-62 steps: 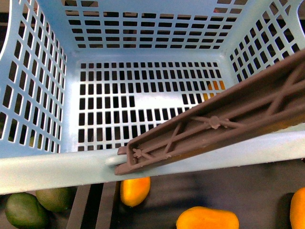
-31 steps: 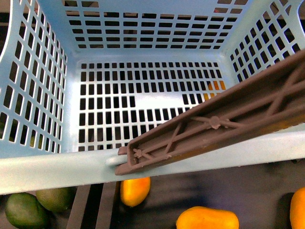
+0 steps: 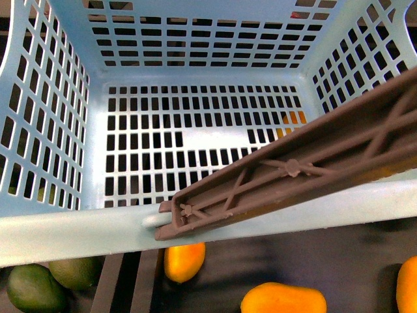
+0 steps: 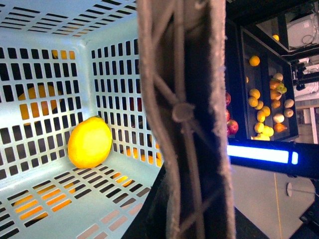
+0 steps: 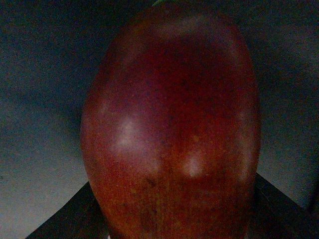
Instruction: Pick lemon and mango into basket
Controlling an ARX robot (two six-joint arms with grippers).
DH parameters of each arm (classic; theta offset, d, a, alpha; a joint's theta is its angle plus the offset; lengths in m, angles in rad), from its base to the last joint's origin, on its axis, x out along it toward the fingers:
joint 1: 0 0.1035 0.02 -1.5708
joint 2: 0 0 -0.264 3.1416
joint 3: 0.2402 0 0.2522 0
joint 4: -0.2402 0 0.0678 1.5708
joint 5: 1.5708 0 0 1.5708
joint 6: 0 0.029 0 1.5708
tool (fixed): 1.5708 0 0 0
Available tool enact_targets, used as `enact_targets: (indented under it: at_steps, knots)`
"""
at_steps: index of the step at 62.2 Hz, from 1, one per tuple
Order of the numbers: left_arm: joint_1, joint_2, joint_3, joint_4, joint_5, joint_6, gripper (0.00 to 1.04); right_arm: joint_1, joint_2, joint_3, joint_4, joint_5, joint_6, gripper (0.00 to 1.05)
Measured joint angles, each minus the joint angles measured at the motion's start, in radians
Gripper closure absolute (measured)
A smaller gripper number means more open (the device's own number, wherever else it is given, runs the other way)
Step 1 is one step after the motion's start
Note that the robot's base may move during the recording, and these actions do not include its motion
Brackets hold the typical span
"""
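Got the red mango (image 5: 169, 129) filling the right wrist view, dark right fingers (image 5: 60, 221) at its lower corners; can't tell if clamped. Can see the left fingers in the left wrist view. Lemon (image 4: 89, 142) already parked in the basket (image 3: 98, 45) corner. Could easily clip the brown handle (image 3: 293, 169) slanting across the opening lower right and bounce out. Versus a second ago: near identical, handle nudged slightly.

Slight up-left shift of the basket (image 3: 65, 236) and its handle (image 3: 306, 163).

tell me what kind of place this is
Probably a grocery-style fruit setup, possibly a mock shop: a teal shopping basket, display shelves stocked with assorted fruit, and loose orange mangoes lying outside the basket.
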Motion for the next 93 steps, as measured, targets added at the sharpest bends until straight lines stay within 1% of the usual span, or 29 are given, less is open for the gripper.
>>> enact_targets:
  at_steps: [6,10,21,33,43,49,56,60,64,68,71,79,86,88,90,91,93]
  knots:
    - [0.000,0.000,0.000,0.000,0.000,0.000,1.00,-0.022,-0.098,-0.070,0.045,-0.057,0.064,0.45]
    - [0.000,0.000,0.000,0.000,0.000,0.000,1.00,-0.035,-0.203,-0.143,0.089,-0.119,0.120,0.45]
    - [0.000,0.000,0.000,0.000,0.001,0.000,1.00,-0.052,-0.428,-0.291,0.152,-0.213,0.238,0.45]
    - [0.000,0.000,0.000,0.000,0.000,0.000,1.00,-0.061,-0.721,-0.426,0.165,-0.227,0.365,0.45]
    - [0.000,0.000,0.000,0.000,0.000,0.000,1.00,-0.038,-0.987,-0.487,0.142,-0.200,0.476,0.45]
    - [0.000,0.000,0.000,0.000,0.000,0.000,1.00,0.033,-1.192,-0.496,0.095,-0.149,0.565,0.45]
    - [0.000,0.000,0.000,0.000,0.001,0.000,1.00,0.187,-1.326,-0.495,0.042,-0.051,0.624,0.45]
    - [0.000,0.000,0.000,0.000,0.000,0.000,1.00,0.294,-1.342,-0.488,0.031,0.026,0.631,0.45]
    - [0.000,0.000,0.000,0.000,0.000,0.000,1.00,0.363,-1.338,-0.480,0.023,0.078,0.631,0.45]
    - [0.000,0.000,0.000,0.000,0.000,0.000,1.00,0.467,-1.313,-0.472,0.023,0.149,0.626,0.45]
    - [0.000,0.000,0.000,0.000,0.000,0.000,1.00,0.511,-1.296,-0.468,0.023,0.175,0.622,0.45]
    - [0.000,0.000,0.000,0.000,0.000,0.000,1.00,0.601,-1.254,-0.463,0.026,0.232,0.612,0.45]
    - [0.000,0.000,0.000,0.000,0.001,0.000,1.00,0.644,-1.225,-0.455,0.026,0.270,0.610,0.45]
    - [0.000,0.000,0.000,0.000,0.001,0.000,1.00,0.654,-1.217,-0.453,0.026,0.280,0.607,0.42]
    - [0.000,0.000,0.000,0.000,0.000,0.000,1.00,0.661,-1.210,-0.452,0.024,0.291,0.608,0.35]
    - [0.000,0.000,0.000,0.000,0.000,0.000,1.00,0.662,-1.209,-0.452,0.024,0.293,0.608,0.34]
    - [0.000,0.000,0.000,0.000,0.001,0.000,1.00,0.665,-1.207,-0.451,0.022,0.302,0.608,0.29]
